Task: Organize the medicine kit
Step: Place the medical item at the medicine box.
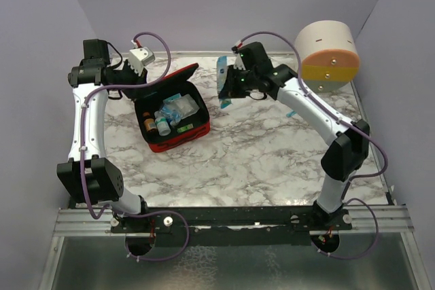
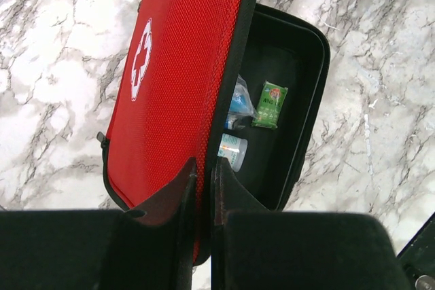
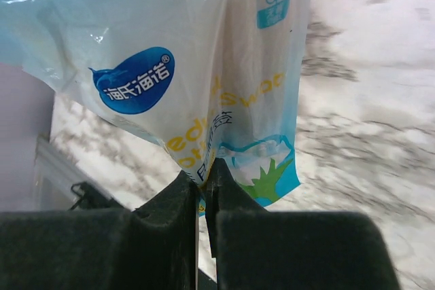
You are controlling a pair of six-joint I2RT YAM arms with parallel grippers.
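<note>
Left gripper [image 2: 204,166] pinching medicine kit [image 2: 180,59] lid edge — case open, right gripper [image 3: 202,176] right of kit, clamped on plastic packet [image 3: 163,52].

The raised lid of the medicine kit [image 2: 177,66] covers most of its black inside in the left wrist view. Only a green sachet [image 2: 270,104], a clear and blue packet and a white bottle [image 2: 233,151] peek past the rim, their print too small to read. The left hand [image 2: 204,171], pinching the lid, hides its near edge. The plastic packet [image 3: 204,66] pinched in the right hand [image 3: 202,176] runs off the top of the right wrist view, its yellow lettering lost in folds; the desk [image 3: 367,140] behind is blurred.
</note>
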